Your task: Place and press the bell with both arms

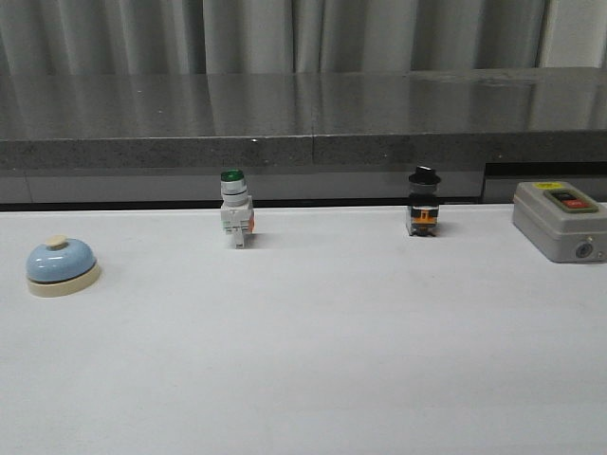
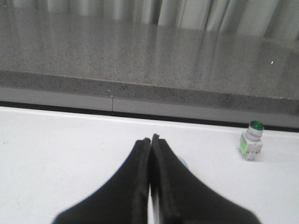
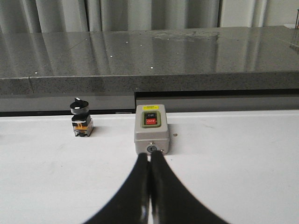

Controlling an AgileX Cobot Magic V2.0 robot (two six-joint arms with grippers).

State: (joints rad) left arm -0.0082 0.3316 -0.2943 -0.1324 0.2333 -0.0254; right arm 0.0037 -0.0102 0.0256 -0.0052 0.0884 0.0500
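Observation:
The light-blue bell (image 1: pixel 61 266) with a cream base and button stands on the white table at the far left of the front view. Neither arm shows in the front view. In the left wrist view my left gripper (image 2: pixel 151 138) is shut and empty above the table; a sliver of the blue bell (image 2: pixel 184 163) peeks out beside its fingers, the rest hidden. In the right wrist view my right gripper (image 3: pixel 149 155) is shut and empty, its tips just in front of the grey box.
A green-capped white push-button switch (image 1: pixel 235 210) stands at the back middle, also in the left wrist view (image 2: pixel 252 141). A black-knobbed switch (image 1: pixel 424 202) and a grey box (image 1: pixel 559 220) with red and black buttons stand at back right. A dark stone ledge (image 1: pixel 303 114) runs behind the table.

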